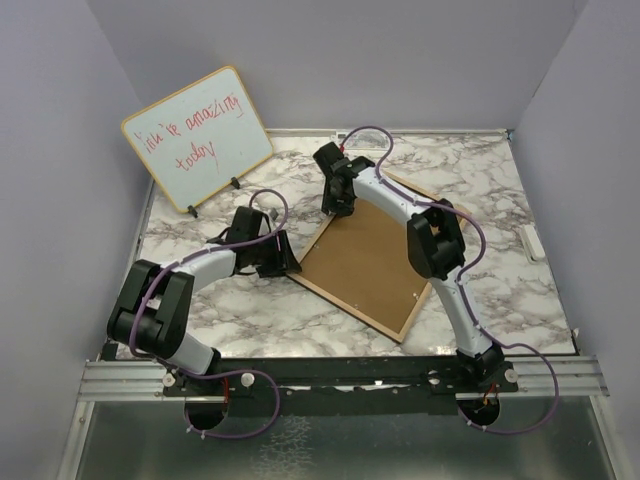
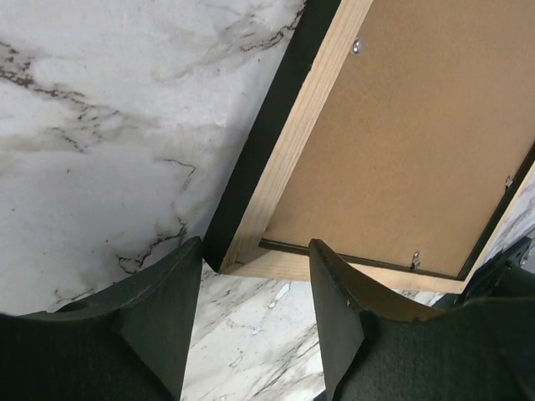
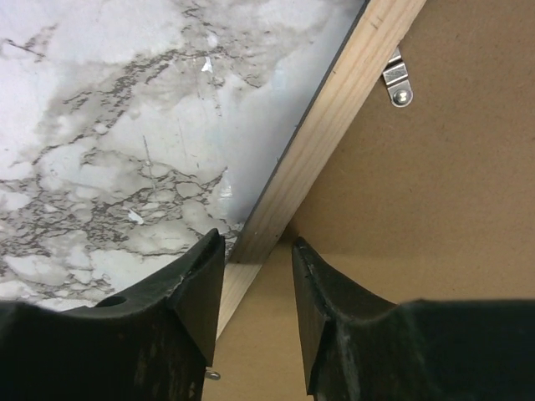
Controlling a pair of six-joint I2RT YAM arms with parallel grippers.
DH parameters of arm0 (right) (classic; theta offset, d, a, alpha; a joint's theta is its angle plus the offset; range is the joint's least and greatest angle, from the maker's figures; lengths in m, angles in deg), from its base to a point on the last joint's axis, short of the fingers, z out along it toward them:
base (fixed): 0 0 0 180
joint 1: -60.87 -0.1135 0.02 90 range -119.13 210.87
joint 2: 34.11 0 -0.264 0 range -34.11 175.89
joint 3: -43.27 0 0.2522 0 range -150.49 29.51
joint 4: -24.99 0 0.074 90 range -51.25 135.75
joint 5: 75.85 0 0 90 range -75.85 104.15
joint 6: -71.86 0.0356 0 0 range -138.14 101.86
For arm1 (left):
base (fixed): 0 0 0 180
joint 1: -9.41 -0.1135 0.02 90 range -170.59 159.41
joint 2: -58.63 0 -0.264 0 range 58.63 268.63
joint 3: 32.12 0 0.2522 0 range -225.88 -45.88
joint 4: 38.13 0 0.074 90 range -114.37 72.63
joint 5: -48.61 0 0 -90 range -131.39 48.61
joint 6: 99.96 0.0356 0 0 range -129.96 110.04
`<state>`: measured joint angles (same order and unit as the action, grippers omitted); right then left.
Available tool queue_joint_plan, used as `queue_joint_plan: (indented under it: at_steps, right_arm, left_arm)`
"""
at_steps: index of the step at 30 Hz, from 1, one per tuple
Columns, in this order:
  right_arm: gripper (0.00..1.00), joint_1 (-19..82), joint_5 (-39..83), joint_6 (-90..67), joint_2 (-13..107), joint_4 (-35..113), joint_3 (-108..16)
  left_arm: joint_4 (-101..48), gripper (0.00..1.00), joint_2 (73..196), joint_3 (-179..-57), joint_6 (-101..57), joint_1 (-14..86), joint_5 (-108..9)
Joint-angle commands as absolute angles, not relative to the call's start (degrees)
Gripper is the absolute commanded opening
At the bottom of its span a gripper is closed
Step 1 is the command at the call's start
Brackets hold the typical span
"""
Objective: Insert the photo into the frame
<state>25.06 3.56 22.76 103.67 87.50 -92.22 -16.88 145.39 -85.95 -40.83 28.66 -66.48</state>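
Observation:
The frame (image 1: 345, 308) lies on the marble table with its light wood side up, a plain brown board (image 1: 365, 262) filling its back. The photo is out of view. My left gripper (image 1: 285, 262) is at the frame's left corner. In the left wrist view its jaws (image 2: 257, 246) stand open, with the corner of the wood rail (image 2: 301, 142) just between the fingertips. My right gripper (image 1: 335, 208) is partway along the back-left rail. Its open jaws (image 3: 256, 240) narrowly straddle the wood rail (image 3: 334, 125), one finger over marble, the other over the board (image 3: 435, 209).
A wood-edged whiteboard (image 1: 197, 135) with red handwriting stands propped at the back left. Small metal clips (image 3: 399, 83) hold the board in the frame. Grey walls close in the table on three sides. A small white piece (image 1: 533, 243) sits at the right edge.

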Motion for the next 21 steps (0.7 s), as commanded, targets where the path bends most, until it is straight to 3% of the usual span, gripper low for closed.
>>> queue_joint_plan:
  at_steps: [1, 5, 13, 21]
  right_arm:
    - [0.4, 24.23, 0.22, 21.72, 106.68, 91.14, -93.23]
    - [0.3, 23.93, -0.68, 21.67, 106.96, 91.49, -93.03]
    - [0.02, 23.87, 6.1, 23.76, 104.51, 89.92, -94.41]
    - [0.01, 23.86, 9.84, 26.15, 99.59, 88.52, -94.21]
  left_arm:
    - [-15.36, 0.55, 142.56, -84.99, -41.46, 28.84, -67.01]
    - [-15.23, 0.58, 141.32, -84.9, -41.85, 28.84, -65.57]
    - [-14.75, 0.8, 140.0, -86.27, -42.18, 28.84, -63.46]
    - [-13.97, 0.85, 143.56, -89.41, -40.76, 28.84, -64.73]
